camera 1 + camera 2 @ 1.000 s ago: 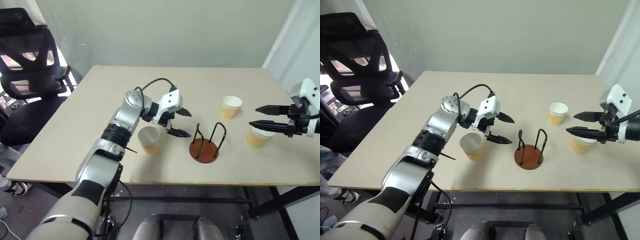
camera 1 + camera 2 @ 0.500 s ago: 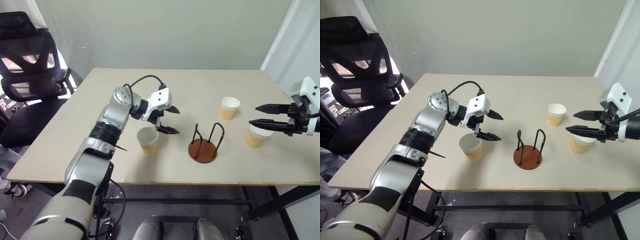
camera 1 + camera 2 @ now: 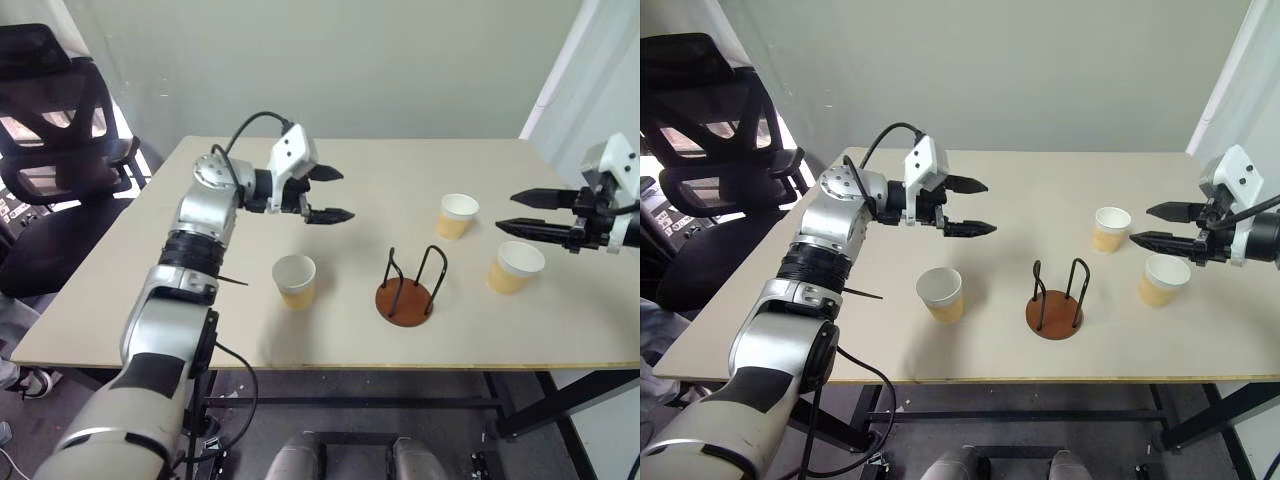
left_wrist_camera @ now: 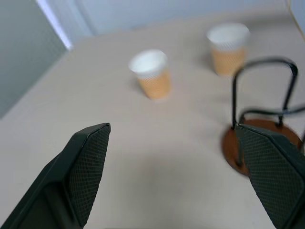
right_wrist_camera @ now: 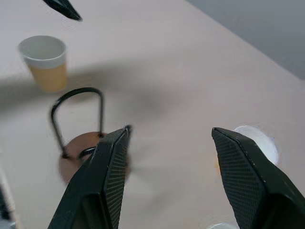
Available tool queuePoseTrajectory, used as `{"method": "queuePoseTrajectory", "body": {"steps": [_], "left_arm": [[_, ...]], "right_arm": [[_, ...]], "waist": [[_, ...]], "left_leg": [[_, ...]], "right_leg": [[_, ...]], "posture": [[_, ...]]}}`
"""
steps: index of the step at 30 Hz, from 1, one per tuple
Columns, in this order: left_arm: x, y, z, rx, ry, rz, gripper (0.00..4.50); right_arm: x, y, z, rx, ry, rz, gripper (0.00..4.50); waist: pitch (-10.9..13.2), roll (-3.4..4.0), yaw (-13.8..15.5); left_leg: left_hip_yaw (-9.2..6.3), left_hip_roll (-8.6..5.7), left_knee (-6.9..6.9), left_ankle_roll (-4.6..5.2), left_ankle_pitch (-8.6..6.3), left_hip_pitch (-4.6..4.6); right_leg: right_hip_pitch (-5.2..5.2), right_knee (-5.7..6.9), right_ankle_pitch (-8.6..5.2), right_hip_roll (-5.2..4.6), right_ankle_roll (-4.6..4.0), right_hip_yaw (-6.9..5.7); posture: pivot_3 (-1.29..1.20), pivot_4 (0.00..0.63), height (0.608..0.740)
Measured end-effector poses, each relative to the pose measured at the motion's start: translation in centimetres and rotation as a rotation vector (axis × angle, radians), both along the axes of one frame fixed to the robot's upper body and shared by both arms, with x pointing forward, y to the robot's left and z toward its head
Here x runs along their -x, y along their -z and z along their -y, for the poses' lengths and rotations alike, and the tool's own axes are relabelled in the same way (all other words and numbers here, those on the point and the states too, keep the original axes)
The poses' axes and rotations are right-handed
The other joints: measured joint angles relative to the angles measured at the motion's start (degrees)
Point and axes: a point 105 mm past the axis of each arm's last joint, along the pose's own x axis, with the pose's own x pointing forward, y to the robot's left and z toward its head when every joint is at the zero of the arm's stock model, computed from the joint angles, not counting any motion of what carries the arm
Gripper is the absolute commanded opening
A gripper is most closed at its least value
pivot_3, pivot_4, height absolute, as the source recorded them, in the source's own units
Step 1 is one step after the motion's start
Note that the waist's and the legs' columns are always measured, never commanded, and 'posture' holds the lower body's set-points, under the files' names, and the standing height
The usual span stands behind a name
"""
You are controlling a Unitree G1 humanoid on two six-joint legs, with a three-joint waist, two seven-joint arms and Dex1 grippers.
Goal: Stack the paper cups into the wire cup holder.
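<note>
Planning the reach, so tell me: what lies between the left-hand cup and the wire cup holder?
Nothing: in the left eye view, bare table separates that paper cup from the wire cup holder.

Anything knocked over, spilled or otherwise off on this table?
Nothing stands out. All three paper cups stand upright and apart on the table, none dented or spilled. The wire cup holder sits flat and upright, still empty. The left pincer and right pincer are open, holding nothing.

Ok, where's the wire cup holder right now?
The black wire cup holder stands empty near the table's front edge, between the left tan paper cup and two right cups.
</note>
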Motion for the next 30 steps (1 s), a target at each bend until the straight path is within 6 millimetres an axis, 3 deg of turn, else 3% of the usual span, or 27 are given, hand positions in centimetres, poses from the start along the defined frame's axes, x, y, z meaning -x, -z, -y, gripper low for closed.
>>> {"method": "queuePoseTrajectory", "body": {"steps": [8,18,30], "left_arm": [[0.5,-1.4,-0.7,0.104,-0.006,-0.055,4.48],[1.5,-0.7,-3.0,0.071,-0.01,-0.142,4.48],[1.3,-0.7,-3.4,0.069,-0.036,-0.144,4.48]], "right_arm": [[-3.8,0.9,-0.3,0.042,0.031,0.031,2.81],[-8.2,2.5,1.2,0.255,0.095,0.06,2.81],[-11.1,4.8,-0.7,0.424,0.04,0.065,2.81]], "waist": [[-0.03,0.02,-0.45],[-0.05,0.06,-0.97],[-0.06,0.06,-1.28]], "left_leg": [[0.0,0.0,-0.01,0.06,0.03,0.03],[-0.08,0.07,-0.04,0.06,0.03,0.04],[-0.09,0.25,-0.17,0.02,0.01,0.04]], "right_leg": [[-0.02,0.04,0.27,0.0,-0.42,-0.02],[-0.13,0.08,0.38,-0.01,-0.68,-0.05],[-0.25,0.06,0.44,0.0,-0.94,-0.04]], "posture": [[0.0,0.0,0.74],[0.0,0.0,0.74],[0.0,0.0,0.74]]}}
